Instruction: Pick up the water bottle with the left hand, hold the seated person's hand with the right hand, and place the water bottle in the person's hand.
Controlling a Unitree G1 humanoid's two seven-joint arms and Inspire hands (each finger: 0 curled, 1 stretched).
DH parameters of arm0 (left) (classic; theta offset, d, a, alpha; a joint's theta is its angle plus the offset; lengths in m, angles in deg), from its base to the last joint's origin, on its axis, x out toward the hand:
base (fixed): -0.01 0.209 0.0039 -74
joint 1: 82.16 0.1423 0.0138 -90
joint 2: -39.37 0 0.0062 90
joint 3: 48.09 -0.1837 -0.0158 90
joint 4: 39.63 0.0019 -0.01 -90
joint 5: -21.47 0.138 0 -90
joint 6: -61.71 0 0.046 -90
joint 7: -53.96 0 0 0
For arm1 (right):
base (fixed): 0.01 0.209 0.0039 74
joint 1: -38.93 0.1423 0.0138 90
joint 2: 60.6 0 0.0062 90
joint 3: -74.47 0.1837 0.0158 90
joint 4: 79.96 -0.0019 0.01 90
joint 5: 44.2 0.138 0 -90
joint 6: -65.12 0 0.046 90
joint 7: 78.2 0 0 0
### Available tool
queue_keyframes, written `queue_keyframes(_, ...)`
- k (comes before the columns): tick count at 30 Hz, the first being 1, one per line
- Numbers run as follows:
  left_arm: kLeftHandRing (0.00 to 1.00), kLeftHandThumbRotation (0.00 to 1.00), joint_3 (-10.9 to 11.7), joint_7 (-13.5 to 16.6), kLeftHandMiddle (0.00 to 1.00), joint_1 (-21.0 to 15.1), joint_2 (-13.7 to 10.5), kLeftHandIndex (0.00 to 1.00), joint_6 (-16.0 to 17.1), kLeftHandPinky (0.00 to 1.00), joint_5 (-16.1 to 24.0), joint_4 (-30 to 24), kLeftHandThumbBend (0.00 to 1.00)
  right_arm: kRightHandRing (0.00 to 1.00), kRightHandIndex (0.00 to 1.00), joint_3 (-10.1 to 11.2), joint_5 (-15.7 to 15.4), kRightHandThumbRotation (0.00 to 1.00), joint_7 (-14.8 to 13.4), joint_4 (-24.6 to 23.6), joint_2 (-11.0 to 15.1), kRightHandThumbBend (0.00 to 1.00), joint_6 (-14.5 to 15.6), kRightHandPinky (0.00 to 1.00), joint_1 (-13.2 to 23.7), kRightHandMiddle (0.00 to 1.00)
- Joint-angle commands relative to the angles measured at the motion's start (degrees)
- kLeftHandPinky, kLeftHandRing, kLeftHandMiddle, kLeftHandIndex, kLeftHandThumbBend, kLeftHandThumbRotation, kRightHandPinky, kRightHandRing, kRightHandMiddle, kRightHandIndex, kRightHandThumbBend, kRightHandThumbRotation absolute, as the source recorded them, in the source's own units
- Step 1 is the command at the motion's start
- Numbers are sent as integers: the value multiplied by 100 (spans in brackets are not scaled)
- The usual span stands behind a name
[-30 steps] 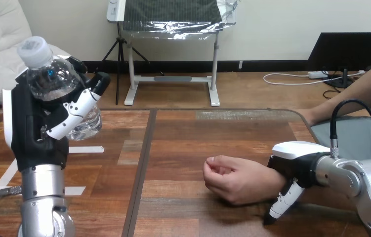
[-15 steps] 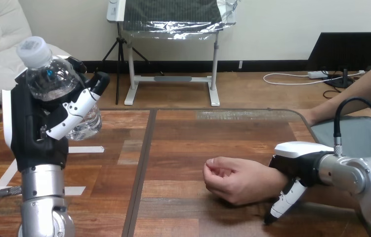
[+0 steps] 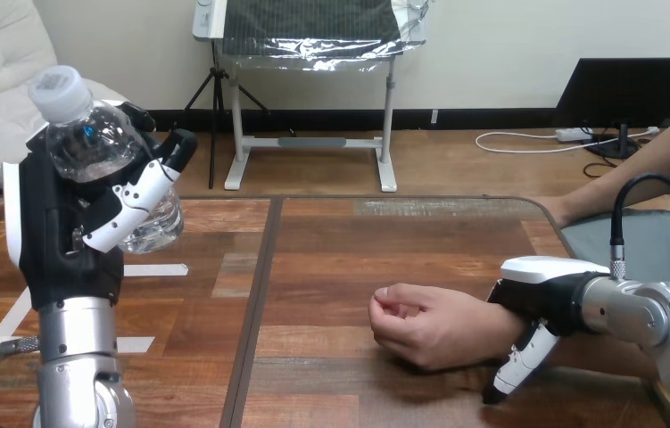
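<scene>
Left hand (image 3: 63,232) stays curled round the raised water bottle (image 3: 90,143), well apart from the person's hand (image 3: 425,325). Right hand (image 3: 541,285) stays at the person's wrist (image 3: 490,323); it is half open and holding nothing, so transfer remains pending.

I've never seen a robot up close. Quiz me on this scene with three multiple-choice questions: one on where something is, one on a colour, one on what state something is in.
1. Where is the water bottle?
A) in the robot's left hand, raised above the table
B) lying on the table
C) in the person's hand

2. What colour is the bottle's cap?
A) red
B) black
C) white

3. How is the person's hand?
A) flat, palm up
B) loosely curled, resting on the table
C) wrapped round the bottle

Answers:
1 A: the left hand's fingers curl round the bottle, well above the wood.
2 C: the cap at the top is white.
3 B: it lies on the table, fingers curled in, holding nothing.
</scene>
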Motion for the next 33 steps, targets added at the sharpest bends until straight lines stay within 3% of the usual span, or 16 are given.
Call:
queue_keyframes(1, 27, 0, -1, -7, 33, -326, 3, 40, 151, 23, 12, -208, 55, 53, 69, -48, 59, 33, 229, 137, 202, 100, 103, 42, -210, 61)
queue_keyframes(10, 27, 0, 4, 2, 33, -336, -8, 40, 169, 23, 43, -184, 55, 57, 69, -49, 68, 25, 310, 86, 238, 99, 224, 44, -136, 65)
queue_keyframes(16, 27, 0, 1, -3, 33, -352, 0, 40, 190, 23, 34, -166, 55, 58, 66, -25, 86, 14, 299, 93, 246, 94, 256, 45, -96, 65)
queue_keyframes(23, 27, 0, 0, 17, 33, -360, 12, 40, 170, 23, 37, -177, 56, 49, 61, -66, 38, 4, 233, 150, 300, 88, 140, 37, -41, 57)
queue_keyframes(28, 27, 0, -9, 26, 32, -356, 31, 40, 128, 23, 5, -220, 56, 48, 57, -32, 54, 1, 159, 187, 314, 86, 85, 36, -35, 55)
queue_keyframes(33, 27, 0, -11, 48, 32, -357, 26, 40, 153, 23, 42, -215, 56, 54, 48, -45, 2, 0, 91, 204, 337, 85, 48, 40, -27, 57)
